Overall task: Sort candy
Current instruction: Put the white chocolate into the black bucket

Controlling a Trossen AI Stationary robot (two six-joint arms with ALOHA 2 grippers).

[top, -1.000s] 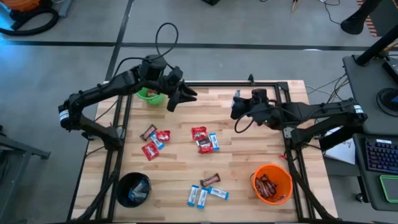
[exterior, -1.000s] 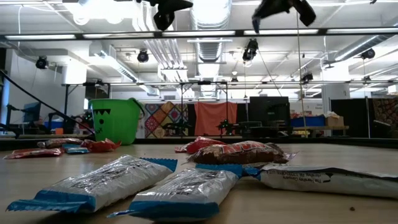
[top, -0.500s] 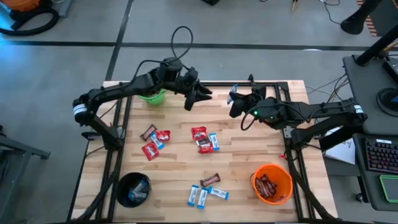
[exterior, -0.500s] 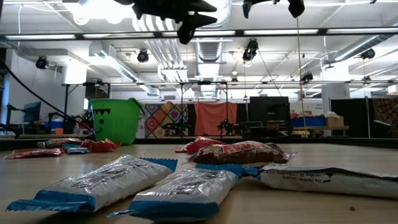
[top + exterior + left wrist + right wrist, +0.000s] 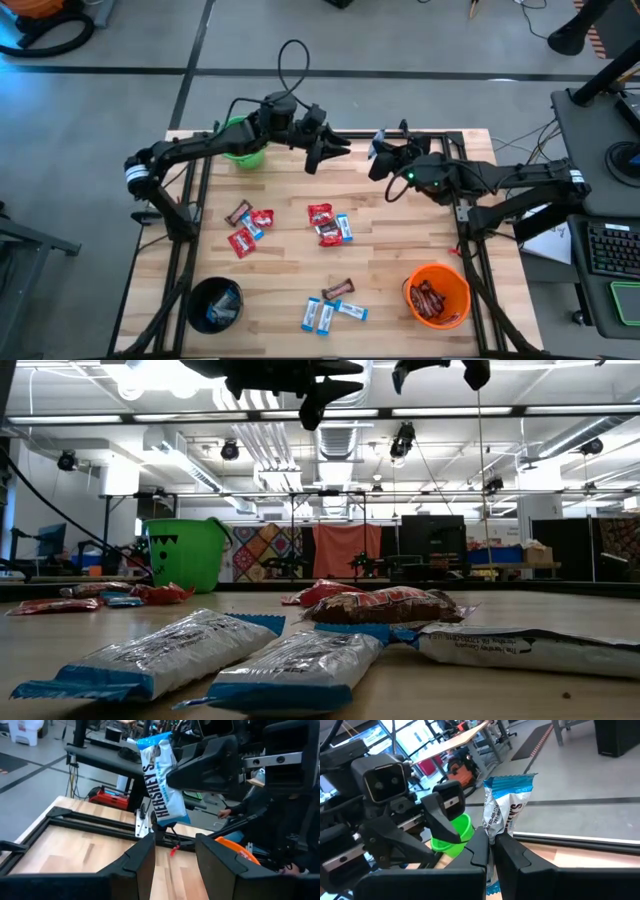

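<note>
High view – orange bucket [image 5: 438,296] holds brown bars [image 5: 430,300]

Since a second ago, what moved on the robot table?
The left gripper swung from the green bucket toward the right gripper, its fingers open. The right gripper edged closer, shut on a blue-and-white candy. The candies on the table and the buckets stayed put.

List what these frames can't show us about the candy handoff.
- Black bucket contents: high view, too small and dark to count.
- Green bucket inside: high view, left arm covers it; low view shows only its outer wall.
- Blue-and-white packet's middle: right wrist view, hidden between the shut right gripper fingers.
- Left gripper: open, empty; gap to the packet unclear.
</note>
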